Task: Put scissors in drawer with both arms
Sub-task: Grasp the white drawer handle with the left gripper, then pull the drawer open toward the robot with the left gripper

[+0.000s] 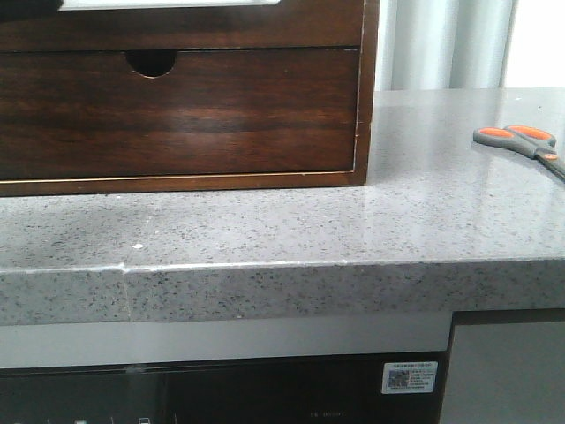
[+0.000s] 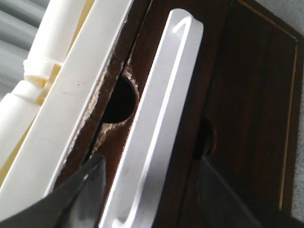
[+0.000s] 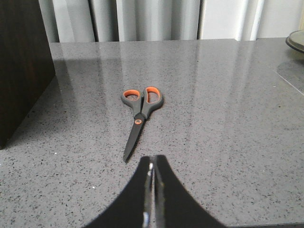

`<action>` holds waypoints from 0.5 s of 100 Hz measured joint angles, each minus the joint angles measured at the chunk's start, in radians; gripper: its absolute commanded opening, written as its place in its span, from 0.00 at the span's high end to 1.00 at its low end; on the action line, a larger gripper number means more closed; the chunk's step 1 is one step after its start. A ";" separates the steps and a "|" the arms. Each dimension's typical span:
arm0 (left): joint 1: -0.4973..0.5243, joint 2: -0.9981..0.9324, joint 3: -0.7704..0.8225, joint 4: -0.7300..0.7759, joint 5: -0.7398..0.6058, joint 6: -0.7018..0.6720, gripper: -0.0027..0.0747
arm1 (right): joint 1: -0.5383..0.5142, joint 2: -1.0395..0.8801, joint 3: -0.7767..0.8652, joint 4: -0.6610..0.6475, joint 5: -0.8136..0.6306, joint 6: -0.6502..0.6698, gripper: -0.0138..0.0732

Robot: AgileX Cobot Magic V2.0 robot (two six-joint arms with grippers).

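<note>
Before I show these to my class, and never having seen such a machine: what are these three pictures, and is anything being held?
It is a robot with two arms, each ending in jaws.

The front camera looks forward over a grey speckled counter. A dark wooden cabinet stands on it, and the scissors lie far to the right, half out of frame.

The other two cameras ride on the wrists. The left wrist one is close to the drawer, with the left gripper open, its black fingers on either side of the long white strip in that view. The right wrist one shows the right gripper closed, hanging short of the scissors, which lie flat and shut.

Nothing is held.
</note>
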 measured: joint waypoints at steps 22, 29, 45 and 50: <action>-0.022 0.066 -0.031 0.000 0.009 0.026 0.49 | 0.000 0.000 0.000 0.000 0.000 0.000 0.96; -0.024 0.080 -0.043 0.000 0.023 0.028 0.49 | 0.000 0.000 0.000 0.000 0.000 0.000 0.96; -0.024 0.115 -0.063 -0.002 0.030 0.029 0.57 | 0.000 0.000 0.000 0.000 0.000 0.000 0.96; -0.024 0.122 -0.065 -0.002 0.030 0.029 0.64 | 0.000 0.000 0.000 0.000 0.000 0.000 0.96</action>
